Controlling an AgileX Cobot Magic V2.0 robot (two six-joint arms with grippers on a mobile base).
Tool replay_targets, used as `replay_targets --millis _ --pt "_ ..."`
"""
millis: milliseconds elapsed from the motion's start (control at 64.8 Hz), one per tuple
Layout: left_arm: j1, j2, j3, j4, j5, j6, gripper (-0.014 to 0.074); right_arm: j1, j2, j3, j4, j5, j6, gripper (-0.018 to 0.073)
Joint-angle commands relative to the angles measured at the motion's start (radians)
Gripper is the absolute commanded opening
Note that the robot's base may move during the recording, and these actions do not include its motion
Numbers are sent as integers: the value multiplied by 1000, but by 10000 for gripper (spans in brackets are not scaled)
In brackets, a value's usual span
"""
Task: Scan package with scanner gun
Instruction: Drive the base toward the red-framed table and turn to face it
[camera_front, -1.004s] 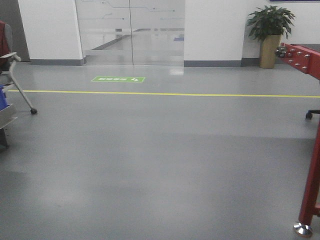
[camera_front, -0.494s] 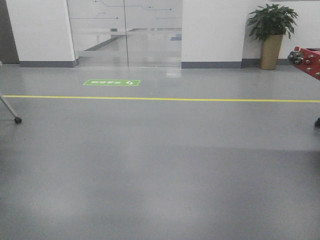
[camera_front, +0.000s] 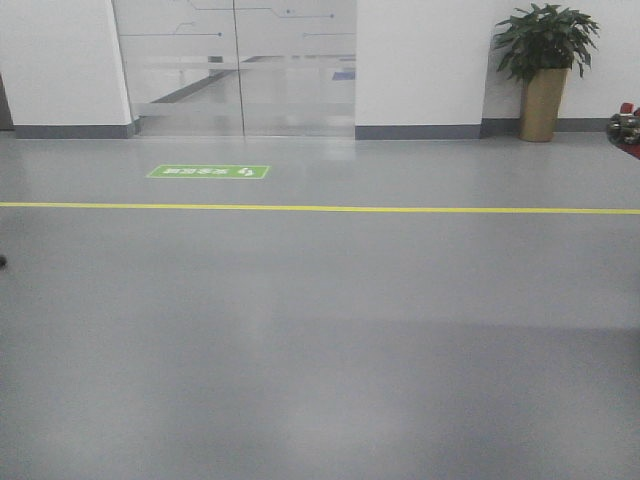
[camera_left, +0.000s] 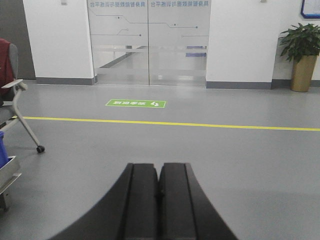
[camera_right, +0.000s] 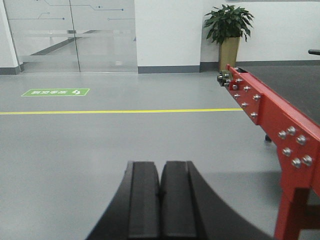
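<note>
Two pairs of jaws, left and right, each pressed fully together, gripping nothing. No package and no scanner gun in any view: ahead just grey floor (camera_front: 320, 350), a yellow line (camera_front: 320, 208), glass doors (camera_front: 240, 60) far off; a red frame (camera_right: 270, 115) close on the right. Impossible to judge direction, long axis or nearer arm before finding them.

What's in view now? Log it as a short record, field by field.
package: not in view
scanner gun: not in view
left jaws: shut, empty
right jaws: shut, empty
floor: yellow line across, green floor sign beyond
far wall: glass doors, potted plant to their right
right side: red frame
left side: wheeled chair
</note>
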Motion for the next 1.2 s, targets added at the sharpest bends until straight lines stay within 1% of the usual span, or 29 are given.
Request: replay_targets --millis 0,201,1189 --pt "-5 -4 -1 -6 -18 0 -111 4 -3 0 -5 -20 -2 -165" --pt "-5 -4 -1 -6 -18 0 -111 45 -3 0 -5 -20 -2 -165" --pt "-5 -4 -1 -6 -18 0 -111 38 -3 0 -5 -20 -2 -165"
